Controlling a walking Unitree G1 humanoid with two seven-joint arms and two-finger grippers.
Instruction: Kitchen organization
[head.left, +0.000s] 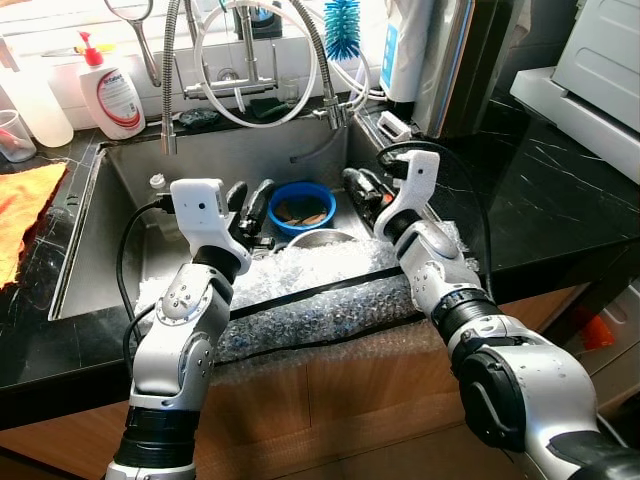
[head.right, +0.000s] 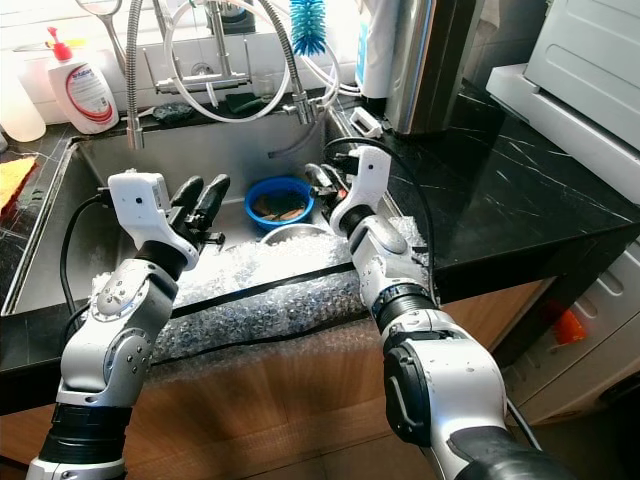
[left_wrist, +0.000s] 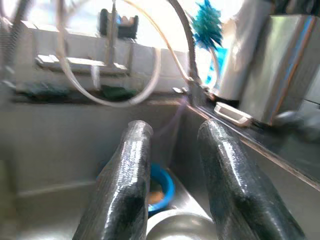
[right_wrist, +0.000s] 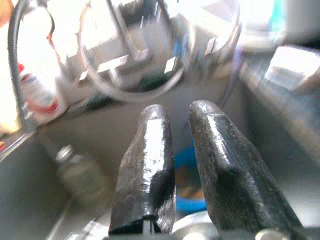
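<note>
A blue bowl (head.left: 300, 207) with brown scraps in it sits in the steel sink (head.left: 120, 230). A metal bowl (head.left: 322, 238) lies just in front of it. My left gripper (head.left: 248, 205) hovers over the sink just left of the blue bowl, open and holding nothing. In the left wrist view the bowl (left_wrist: 162, 185) shows between its fingers (left_wrist: 125, 175). My right gripper (head.left: 362, 190) hangs at the bowl's right side, its jaws a narrow gap apart and empty. The bowl (right_wrist: 187, 180) shows through that gap in the right wrist view.
Bubble wrap (head.left: 320, 290) with black tape covers the sink's front edge. A small bottle (head.left: 157, 183) stands in the sink's left part. Behind are a coiled faucet (head.left: 250, 60), a soap bottle (head.left: 112, 95) and a blue brush (head.left: 341, 28). An orange cloth (head.left: 20, 210) lies on the left counter.
</note>
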